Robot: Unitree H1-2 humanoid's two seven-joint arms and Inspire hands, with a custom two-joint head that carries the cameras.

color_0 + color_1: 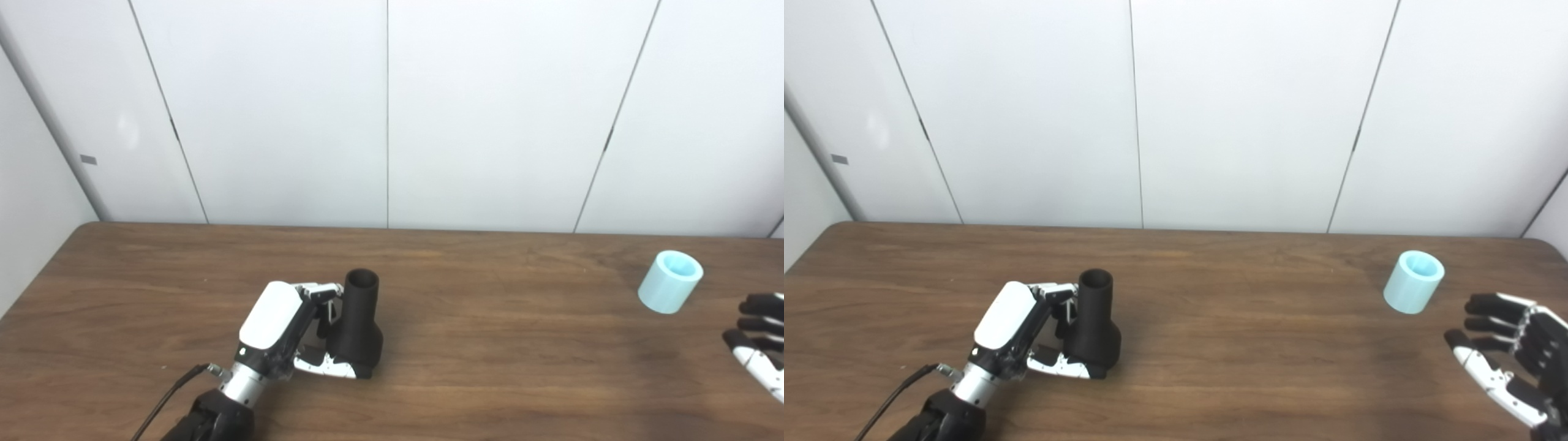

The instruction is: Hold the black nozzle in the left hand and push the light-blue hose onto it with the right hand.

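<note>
A: Any writing you can read on the black flared plastic nozzle (358,327) or the light-blue short plastic hose piece (670,281)?

B: None. Both surfaces show plain, with no letters, numbers or marks.

A: The white-backed left hand (1020,334) or the black-fingered right hand (1510,361)?

B: No brand or label legible on either.

A: The small grey rectangle (88,159) on the white wall panel?

B: Too small to tell whether it carries any text.
</note>
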